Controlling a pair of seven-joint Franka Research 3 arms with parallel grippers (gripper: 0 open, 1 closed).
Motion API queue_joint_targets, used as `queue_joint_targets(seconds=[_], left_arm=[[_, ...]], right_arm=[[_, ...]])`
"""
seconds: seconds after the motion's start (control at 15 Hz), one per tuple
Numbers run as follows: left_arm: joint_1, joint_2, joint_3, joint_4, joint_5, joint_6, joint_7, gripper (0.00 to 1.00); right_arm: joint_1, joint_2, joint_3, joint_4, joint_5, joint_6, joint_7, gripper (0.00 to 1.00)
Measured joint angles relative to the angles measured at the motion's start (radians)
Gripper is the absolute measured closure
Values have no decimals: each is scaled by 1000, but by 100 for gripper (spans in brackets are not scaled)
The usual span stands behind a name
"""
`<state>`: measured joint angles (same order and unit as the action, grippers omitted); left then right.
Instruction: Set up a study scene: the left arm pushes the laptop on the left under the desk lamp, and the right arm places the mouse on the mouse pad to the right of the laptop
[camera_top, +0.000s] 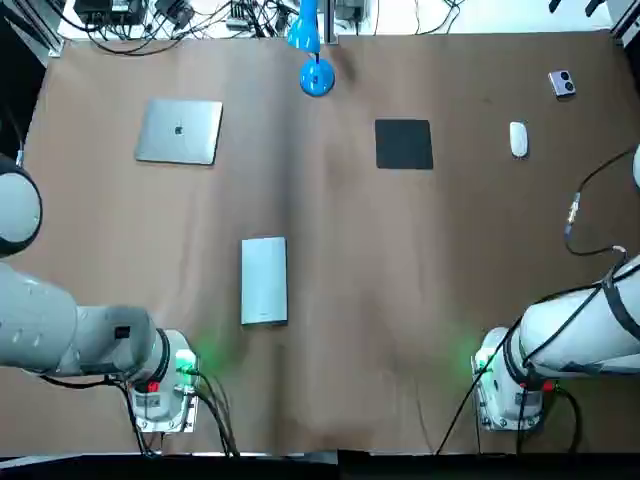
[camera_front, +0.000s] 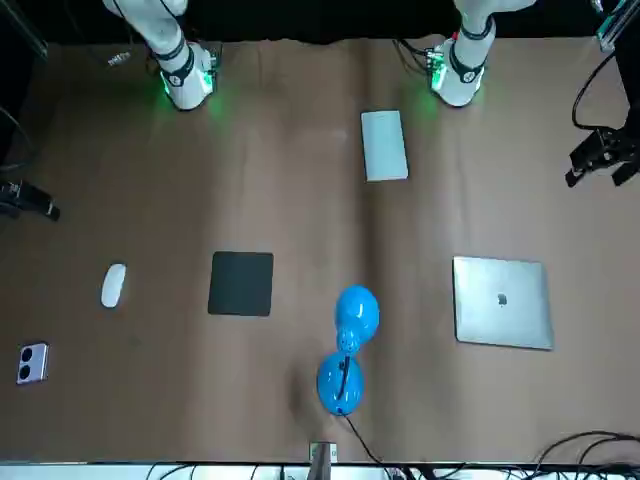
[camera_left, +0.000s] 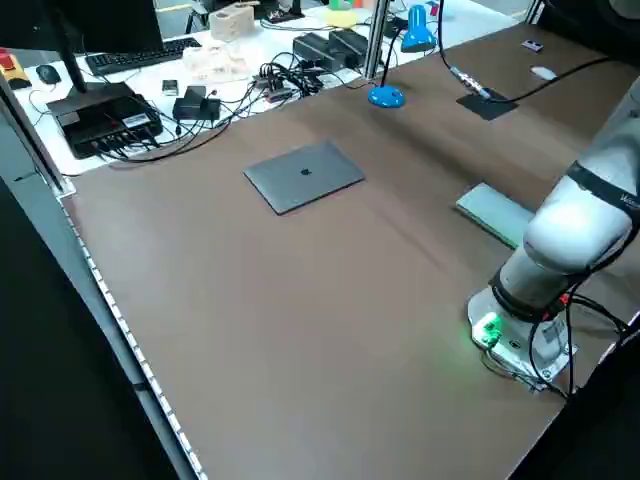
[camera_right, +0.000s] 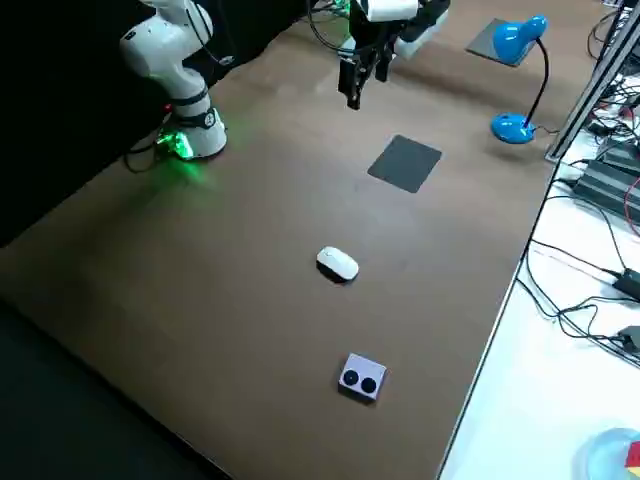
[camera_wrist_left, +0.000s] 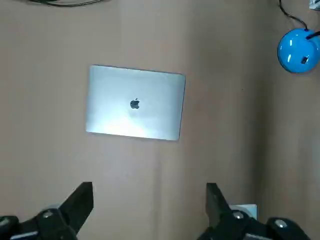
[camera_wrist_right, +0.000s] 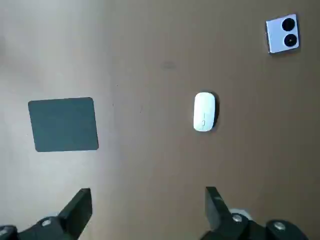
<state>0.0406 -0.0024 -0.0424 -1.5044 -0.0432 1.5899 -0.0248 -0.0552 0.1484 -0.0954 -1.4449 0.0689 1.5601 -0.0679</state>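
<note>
The closed silver laptop (camera_top: 180, 131) lies flat at the far left of the table. At the far middle stands the blue desk lamp (camera_top: 316, 76), with bare table in front of it. The black mouse pad (camera_top: 404, 144) lies to the lamp's right, and the white mouse (camera_top: 518, 139) rests farther right, apart from the pad. My left gripper (camera_wrist_left: 149, 189) hangs open high above the table, nearer than the laptop (camera_wrist_left: 135, 102). My right gripper (camera_wrist_right: 147, 192) is open too, high up, with the mouse (camera_wrist_right: 204, 111) and pad (camera_wrist_right: 63, 124) below it. Neither holds anything.
A flat silver slab (camera_top: 264, 281) lies lengthwise in the near middle. A small lilac device with two round lenses (camera_top: 562, 84) sits at the far right corner. Cables and equipment (camera_left: 200, 95) crowd the white bench beyond the table's far edge.
</note>
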Motion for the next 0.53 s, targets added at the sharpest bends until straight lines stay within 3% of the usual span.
queue_joint_targets(seconds=[0.53], left_arm=[[-1,0,-10,-9,10,2,0,0]], right_arm=[[0,-9,0,-3,-3,0,0,0]])
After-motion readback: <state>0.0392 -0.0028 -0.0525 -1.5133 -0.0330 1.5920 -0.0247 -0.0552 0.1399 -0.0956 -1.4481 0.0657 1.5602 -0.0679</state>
